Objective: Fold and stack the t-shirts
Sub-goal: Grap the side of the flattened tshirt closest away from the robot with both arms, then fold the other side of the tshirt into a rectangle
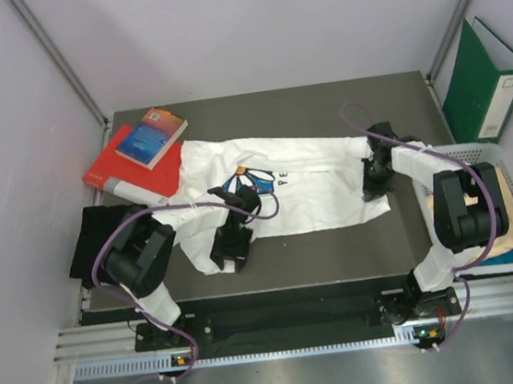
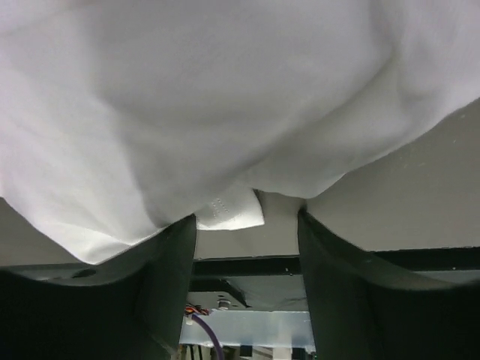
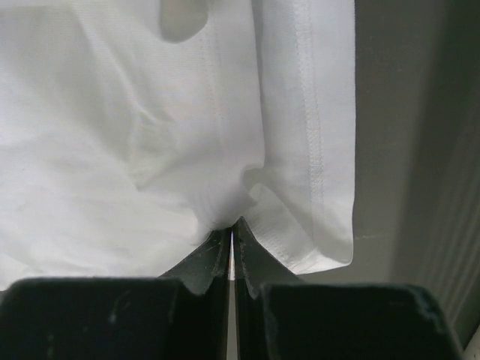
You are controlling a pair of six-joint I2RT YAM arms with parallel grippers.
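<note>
Right now my desk (image 1: 356, 250) carries the white daisy t-shirt (image 1: 317, 190) spread crosswise over its middle, with a black t-shirt (image 1: 91, 240) lying at the left edge. My right hand (image 3: 231, 234) is pinched together on that white cloth at its right end. My left hand (image 2: 247, 225) sits at the near-left part with its fingers apart.

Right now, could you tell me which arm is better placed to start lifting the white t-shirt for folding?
Right, I'd say: the right tool is pinched shut on the white t-shirt, whereas the left tool stands open at the cloth, gripping nothing.
</note>
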